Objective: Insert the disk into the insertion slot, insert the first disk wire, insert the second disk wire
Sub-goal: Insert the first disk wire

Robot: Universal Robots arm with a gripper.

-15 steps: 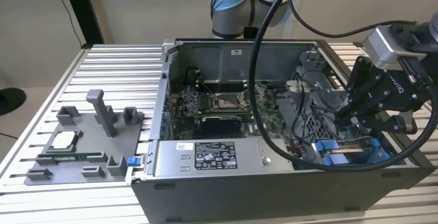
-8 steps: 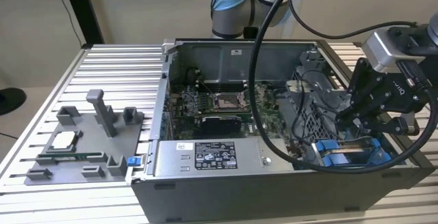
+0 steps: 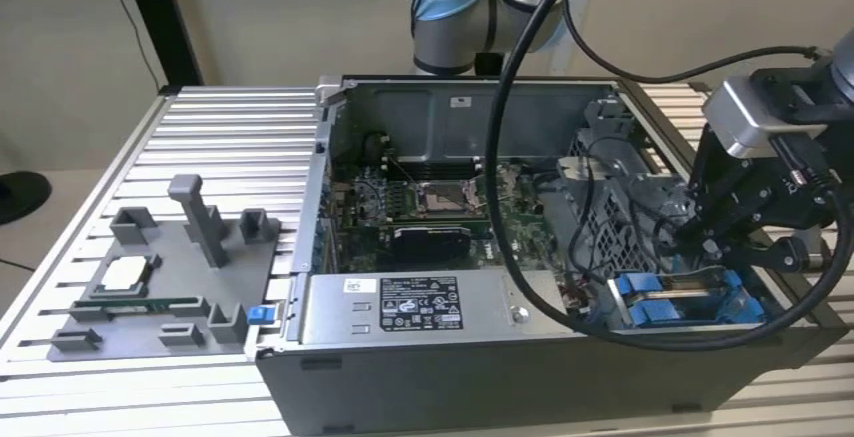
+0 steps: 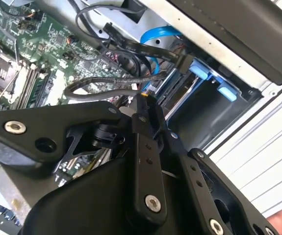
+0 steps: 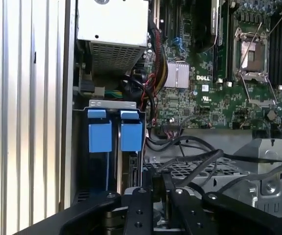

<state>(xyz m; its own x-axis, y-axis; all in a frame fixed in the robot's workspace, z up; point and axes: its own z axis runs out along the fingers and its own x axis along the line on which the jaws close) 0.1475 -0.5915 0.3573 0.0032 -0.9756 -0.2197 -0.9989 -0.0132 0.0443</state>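
Inside, motherboard [image 5: 204, 93], insertion slot [image 5: 110, 156] (blue rails)

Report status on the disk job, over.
Gripper low at the insertion slot. Disk in its blue carrier, appears seated in the slot. Black cables looping close by the gripper.

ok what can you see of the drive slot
The insertion slot is a dark metal bay in the near corner of the case, at the exterior view's right, beside the silver power-supply box. Two bright blue plastic tabs sit side by side at its mouth. Black cables pass close by, and the gripper hangs above it.
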